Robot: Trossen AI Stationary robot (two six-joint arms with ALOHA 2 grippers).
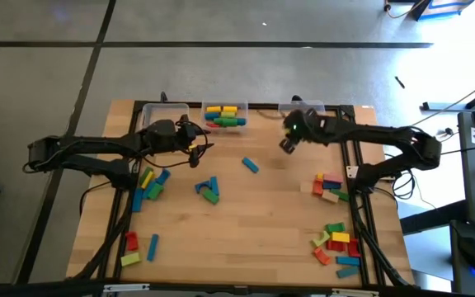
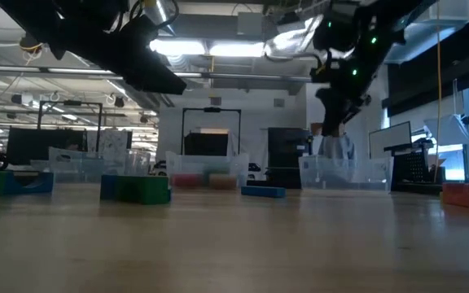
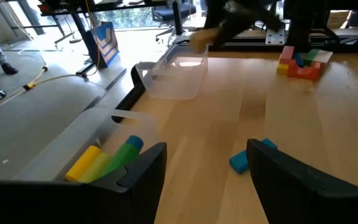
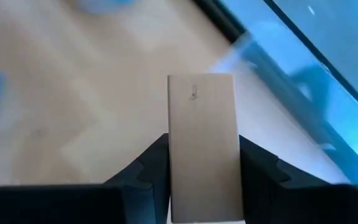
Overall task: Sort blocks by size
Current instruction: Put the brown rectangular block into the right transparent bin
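Note:
My right gripper [image 1: 289, 144] hangs above the table, just near of the right clear bin [image 1: 303, 107], shut on a plain tan block [image 4: 202, 146]. My left gripper [image 1: 196, 147] is open and empty, hovering near the middle bin [image 1: 225, 114], which holds yellow, green, red and blue blocks [image 3: 104, 158]. A lone blue block [image 1: 250, 165] lies flat on the table between the grippers and also shows in the left wrist view [image 3: 247, 158]. More coloured blocks lie in clusters on the table [image 1: 209, 190]. My right gripper pinches the tan block between its two fingers, on its two long sides [image 4: 173, 180] at the end nearest the wrist. The rest of the block sticks out past the fingertips. The fingers come from above, and the block is lifted clear of the table.
A third clear bin [image 1: 165, 113] stands at the far left. Block clusters lie at the left [image 1: 148, 183], near left [image 1: 134, 246], right [image 1: 330, 186] and near right [image 1: 339, 246]. The table's middle shows bare wood [image 1: 254, 223].

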